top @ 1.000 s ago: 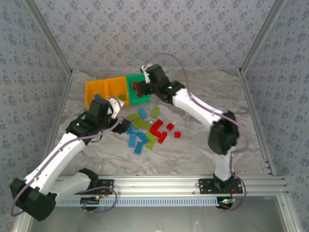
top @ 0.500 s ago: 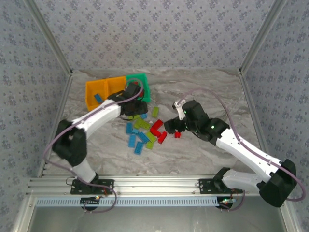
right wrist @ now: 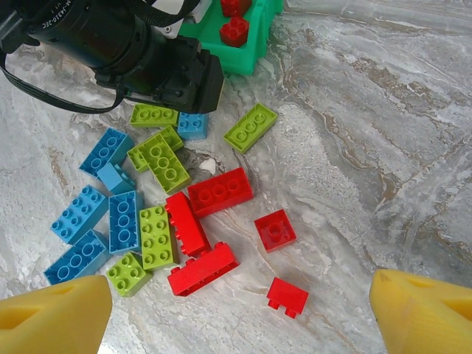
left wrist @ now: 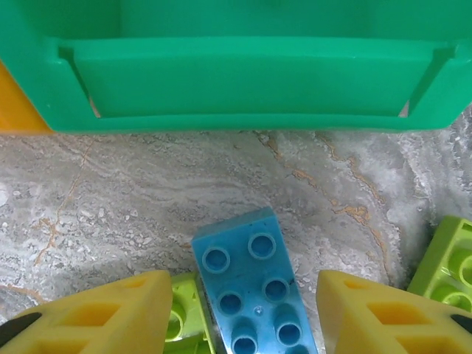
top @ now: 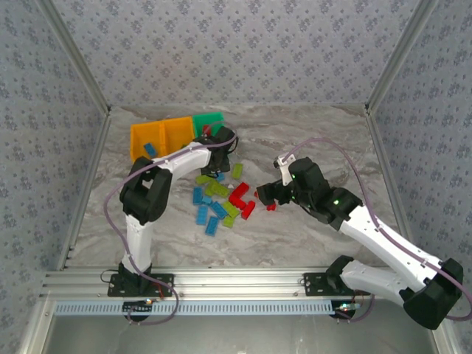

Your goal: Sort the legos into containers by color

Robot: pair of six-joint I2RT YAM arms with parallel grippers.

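1. Left gripper (left wrist: 236, 313): jaws spread, straddling a blue brick (left wrist: 247, 295) at lower centre, just below the green bin (left wrist: 243, 81).
2. Right gripper (right wrist: 236, 317): jaws spread wide, holding nothing, above the legos (right wrist: 219, 191) scattered centre-left.
3. Containers (top: 171, 134): upper left of the overhead view; red bricks (right wrist: 234, 31) lie in the green one.
4. Handling (a judgement): bricks look light, rigid and smooth. Pinch across the flat long sides, not the studs, lest they skid.

The left gripper (left wrist: 243, 316) hangs low with jaws parted, probably angled downward; the right gripper (right wrist: 236, 313) gapes wide.
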